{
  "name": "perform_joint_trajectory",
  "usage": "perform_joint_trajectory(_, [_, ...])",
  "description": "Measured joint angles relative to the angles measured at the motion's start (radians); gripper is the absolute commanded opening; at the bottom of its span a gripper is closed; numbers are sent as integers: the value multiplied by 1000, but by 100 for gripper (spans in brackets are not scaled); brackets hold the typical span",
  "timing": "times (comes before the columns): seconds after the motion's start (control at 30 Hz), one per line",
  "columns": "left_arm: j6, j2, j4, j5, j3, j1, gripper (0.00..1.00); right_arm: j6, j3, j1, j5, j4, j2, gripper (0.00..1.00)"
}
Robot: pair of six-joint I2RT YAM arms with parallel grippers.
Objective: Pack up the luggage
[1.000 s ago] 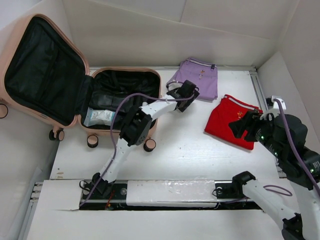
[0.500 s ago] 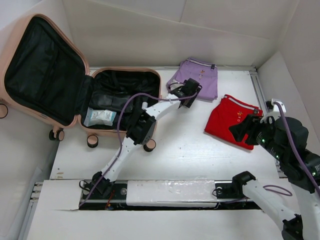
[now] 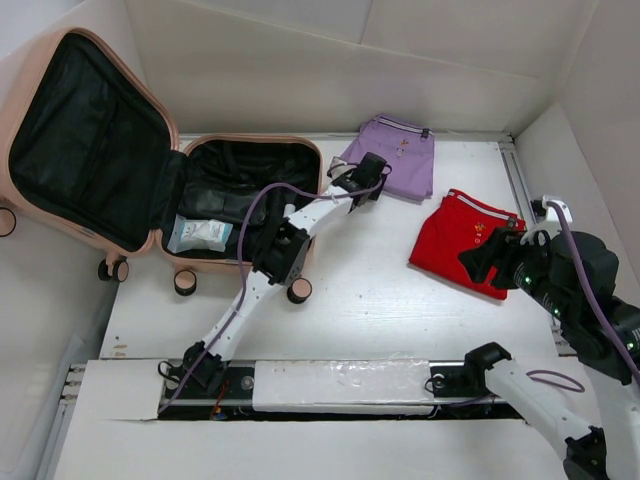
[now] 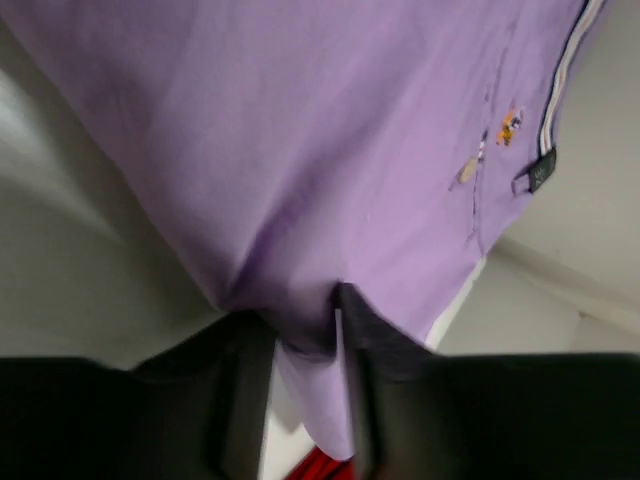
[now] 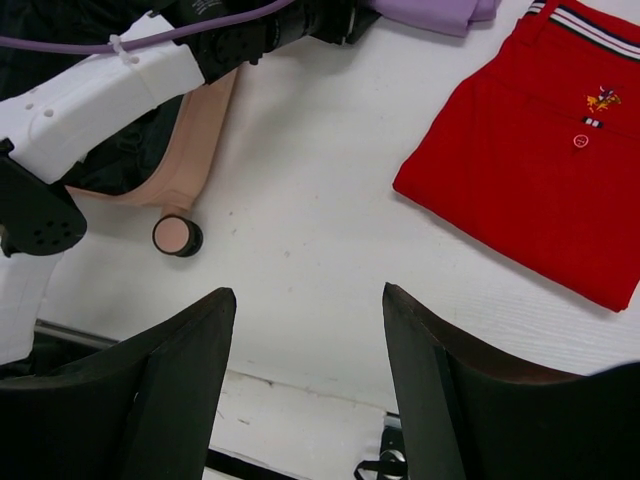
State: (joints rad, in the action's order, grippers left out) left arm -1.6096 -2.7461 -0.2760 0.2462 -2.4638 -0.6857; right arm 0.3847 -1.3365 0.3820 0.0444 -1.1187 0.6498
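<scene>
The peach-pink luggage (image 3: 250,139) lies open at the back left, its lid leaning against the wall; its shell (image 5: 195,130) also shows in the right wrist view. A folded purple garment (image 3: 400,160) lies right of it. My left gripper (image 3: 350,185) is at that garment's near-left edge. Up close, purple cloth (image 4: 330,150) is pinched between the jaws of the left gripper (image 4: 300,325). A folded red garment (image 3: 460,245) lies at the right. My right gripper (image 3: 490,255) hovers over its near edge, open and empty (image 5: 308,295), with the red garment (image 5: 540,170) ahead of it.
Inside the luggage lie a white packet (image 3: 200,235) and dark items (image 3: 215,200). A caster wheel (image 5: 177,236) sticks out at the case's near corner. White walls close in the back and right; a metal rail (image 3: 340,385) runs along the near edge.
My left gripper has slid a little toward the back along the purple garment's edge and closed on the cloth. The right gripper shifted slightly and stays open.
</scene>
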Motion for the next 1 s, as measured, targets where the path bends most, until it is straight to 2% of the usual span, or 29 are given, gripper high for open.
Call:
perform_joint_trajectory(0.03, [1,-4,5,-1,-1,3,8,-1,-3,0,0,0,4,67])
perform_joint_trajectory(0.07, [1,-8,6,-2,-2,5,0,-2,-6,0,0,0,6,67])
perform_joint_trajectory(0.2, [19,-16,37,-20,6,11,0,-4,-7,0,0,1,18,67])
perform_joint_trajectory(0.33, [88,92,172,-29,225,8,0,-4,-1,0,-1,5,28,67])
perform_joint_trajectory(0.47, [228,193,167,-12,344,1,0,-4,8,0,-11,7,29,67])
perform_joint_trajectory(0.67, [438,330,130,-67,359,20,0,-4,9,0,-29,35,31,67])
perform_joint_trajectory(0.83, [607,484,35,-161,324,105,0,-4,8,0,-36,53,31,67])
perform_joint_trajectory(0.9, [669,605,38,-194,409,157,0,-4,8,0,-37,58,31,67])
perform_joint_trajectory(1.0, [734,864,73,-233,680,263,0,-4,8,0,-38,67,34,67])
